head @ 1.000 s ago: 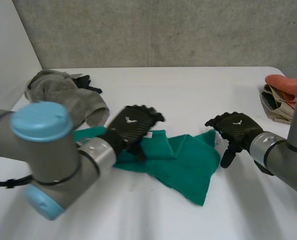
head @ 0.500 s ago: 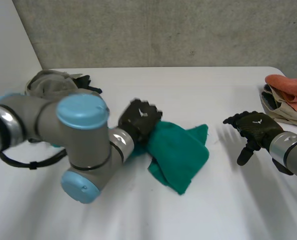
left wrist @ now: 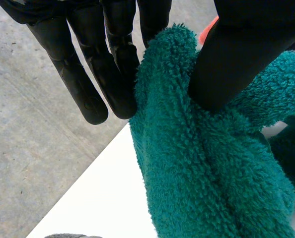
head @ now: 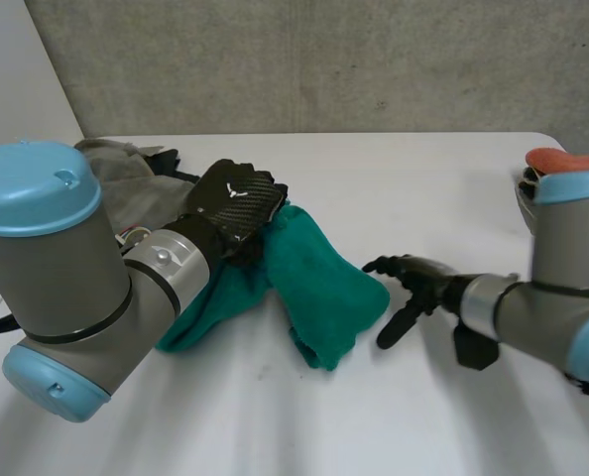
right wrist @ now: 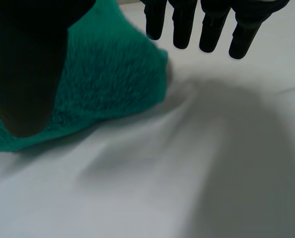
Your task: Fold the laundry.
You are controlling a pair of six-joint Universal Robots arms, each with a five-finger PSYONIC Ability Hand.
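A moment ago the green towel (head: 319,283) lay spread out flat in the middle of the desk (head: 404,188). The left hand (head: 237,203) was on top of it and the right hand (head: 413,286) was at its right corner. Now the towel is all bunched up. The left hand has grabbed one end and pulled it up and over toward the desk's left edge. In the left wrist view the fluffy towel is squeezed tight between the thumb and the fingers (left wrist: 115,74).

The right hand is still open. Its fingers are straight and they hold nothing. It sits just beside the towel's right end, low over the desk.

I think this means the towel is not folded yet. It is more of a lump than before. It hangs from the left hand and its other end rests on the left half of the desk. It will most likely need to be laid out flat again before a neat fold can be made.

A heap of grey clothes (head: 126,188) waits near the back left corner. An orange cloth (head: 562,159) lies at the desk's right edge.

The back of the left hand has a small white bird mark (head: 239,183). There are no words or labels to read.
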